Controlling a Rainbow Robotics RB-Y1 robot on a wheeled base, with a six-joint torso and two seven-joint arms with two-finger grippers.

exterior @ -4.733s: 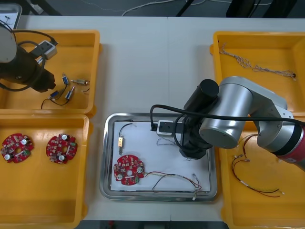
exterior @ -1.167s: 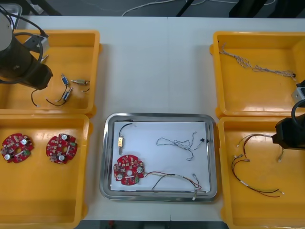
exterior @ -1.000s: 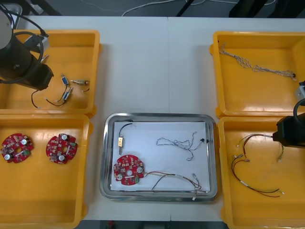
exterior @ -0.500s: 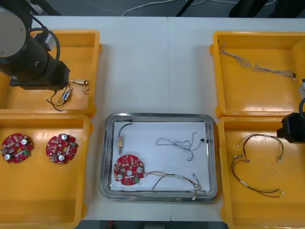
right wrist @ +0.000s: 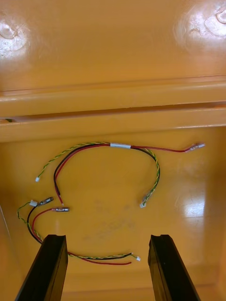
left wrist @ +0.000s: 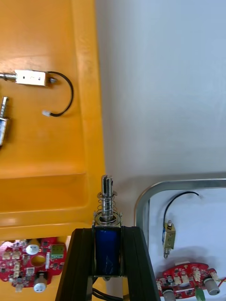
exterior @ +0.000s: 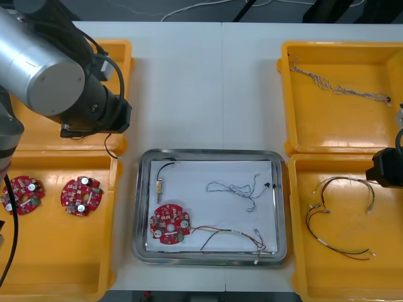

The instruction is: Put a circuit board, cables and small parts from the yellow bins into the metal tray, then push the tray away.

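My left gripper (left wrist: 107, 231) is shut on a small metal part (left wrist: 106, 244) with a blue body and a spring. It hangs over the near rim of the far left yellow bin (left wrist: 87, 117), just short of the metal tray's corner (left wrist: 141, 207). In the front view the left arm (exterior: 94, 107) covers that bin's right end. The tray (exterior: 208, 151) holds a red circuit board (exterior: 169, 224), a small part on a black cable (exterior: 161, 179), a blue and white cable (exterior: 239, 187) and a red and yellow cable (exterior: 233, 238). My right gripper (right wrist: 107, 241) stands open above red and yellow cables (right wrist: 113, 146) in the near right bin.
Two circuit boards (exterior: 22, 194) (exterior: 80, 195) lie in the near left bin. The far right bin (exterior: 340, 113) holds a blue and white cable (exterior: 340, 89). Another small part with a black cable (left wrist: 30, 77) lies in the far left bin. Bare table stretches beyond the tray.
My left arm has swung right, out of the far left bin toward the tray, carrying the small part. The right arm has moved from the tray to over the near right bin.
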